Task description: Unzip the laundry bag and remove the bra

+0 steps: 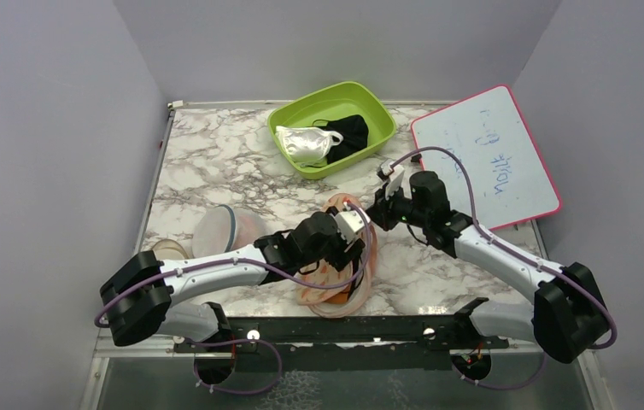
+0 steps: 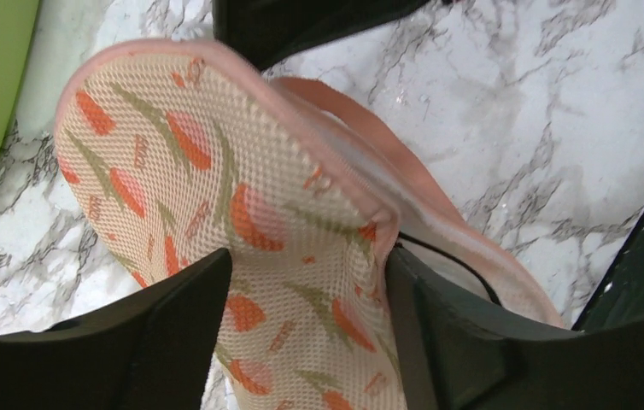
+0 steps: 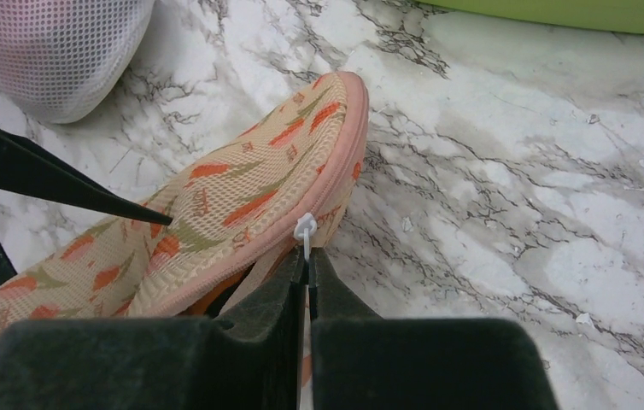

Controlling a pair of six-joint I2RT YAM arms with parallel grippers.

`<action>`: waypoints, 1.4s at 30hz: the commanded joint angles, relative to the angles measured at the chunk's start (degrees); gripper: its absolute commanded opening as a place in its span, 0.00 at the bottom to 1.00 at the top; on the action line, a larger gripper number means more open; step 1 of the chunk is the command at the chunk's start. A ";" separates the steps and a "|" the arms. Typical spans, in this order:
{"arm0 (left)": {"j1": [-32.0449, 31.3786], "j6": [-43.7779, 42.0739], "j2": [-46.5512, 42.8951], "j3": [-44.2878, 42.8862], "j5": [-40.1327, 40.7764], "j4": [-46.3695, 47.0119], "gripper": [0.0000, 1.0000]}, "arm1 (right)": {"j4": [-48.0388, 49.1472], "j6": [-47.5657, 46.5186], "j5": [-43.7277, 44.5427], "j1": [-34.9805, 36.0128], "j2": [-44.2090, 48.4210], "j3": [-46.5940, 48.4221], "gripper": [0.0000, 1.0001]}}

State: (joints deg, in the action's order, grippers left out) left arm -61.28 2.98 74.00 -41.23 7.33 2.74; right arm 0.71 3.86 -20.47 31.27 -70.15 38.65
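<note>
Marbled tabletop [image 3: 515, 171]; our right end effector [image 3: 308, 260] pinches the zipper pull [image 3: 304, 229] of the laundry bag [image 3: 216, 205], whose length runs toward our left end effector [image 2: 308, 256], open around its fabric.

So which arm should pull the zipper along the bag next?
Right. The right pincer is shut on the white zipper pull at the bag's edge, ready to drag it along. The left pincer is open around the bag's top layer, away from the pull.
</note>
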 commanded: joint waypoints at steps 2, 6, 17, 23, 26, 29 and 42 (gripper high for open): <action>-0.34 2.41 0.38 -3.59 -3.17 5.52 0.67 | -0.09 1.59 -2.75 -0.15 1.59 -0.68 0.01; -0.32 4.65 1.12 -4.90 -2.06 7.10 0.74 | -0.51 1.35 -2.81 -0.15 1.95 -0.37 0.01; -0.25 3.22 9.67 -11.32 9.33 4.70 0.57 | -1.78 1.25 -3.06 -0.15 3.32 0.03 0.01; -0.25 0.25 7.77 -10.67 9.42 6.34 0.27 | -3.09 0.89 -1.99 -0.15 3.78 0.10 0.01; -0.25 -1.03 5.90 -9.17 6.71 6.94 0.14 | -3.94 1.24 -0.60 -0.16 3.67 0.38 0.01; -0.26 -4.44 4.48 -7.90 1.82 6.64 0.04 | -4.85 2.04 1.54 -0.15 3.17 0.99 0.01; -1.04 -23.00 -2.98 -1.62 -13.75 9.60 0.00 | -6.42 -4.50 1.36 -0.21 -2.01 7.65 0.01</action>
State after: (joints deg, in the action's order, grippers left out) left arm -61.28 -13.82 72.69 -43.46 1.80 8.51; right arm -8.19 2.70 -20.62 31.40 -70.67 43.75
